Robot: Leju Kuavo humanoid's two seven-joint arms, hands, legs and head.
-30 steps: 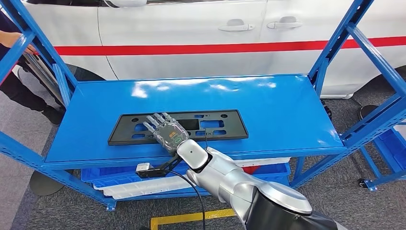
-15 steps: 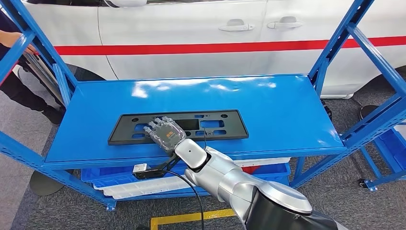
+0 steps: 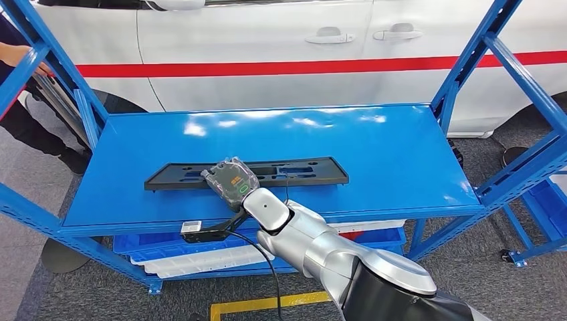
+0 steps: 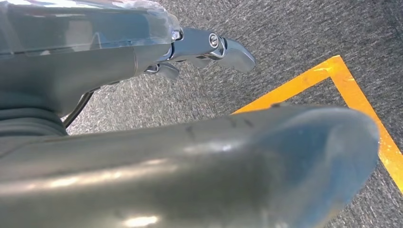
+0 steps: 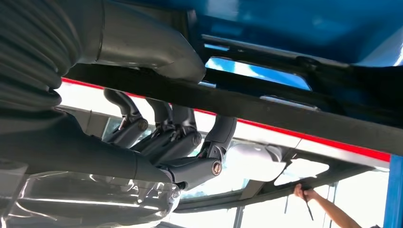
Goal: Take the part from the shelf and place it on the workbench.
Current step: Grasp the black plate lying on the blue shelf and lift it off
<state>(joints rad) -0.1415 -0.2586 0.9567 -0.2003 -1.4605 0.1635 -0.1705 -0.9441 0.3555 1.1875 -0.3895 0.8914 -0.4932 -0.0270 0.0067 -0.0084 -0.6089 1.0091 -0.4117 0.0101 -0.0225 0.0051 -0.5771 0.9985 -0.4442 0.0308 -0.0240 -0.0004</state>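
Observation:
The part is a long black plastic frame with cut-outs, lying across the front of the blue shelf top. My right hand grips its near long edge left of centre, and that edge is tipped up off the shelf. In the right wrist view the part's black bar runs between the thumb on one side and the curled fingers on the other. My left hand hangs over grey carpet with its fingers apart and nothing in it.
A white car with a red stripe stands right behind the shelf. Blue uprights frame both ends. A person stands at the far left. Trays fill the lower level. Yellow tape marks the floor.
My right hand's fingers have gone from lying flat on the part to curled around its near edge. The part has tipped up off the shelf and shifted slightly left.

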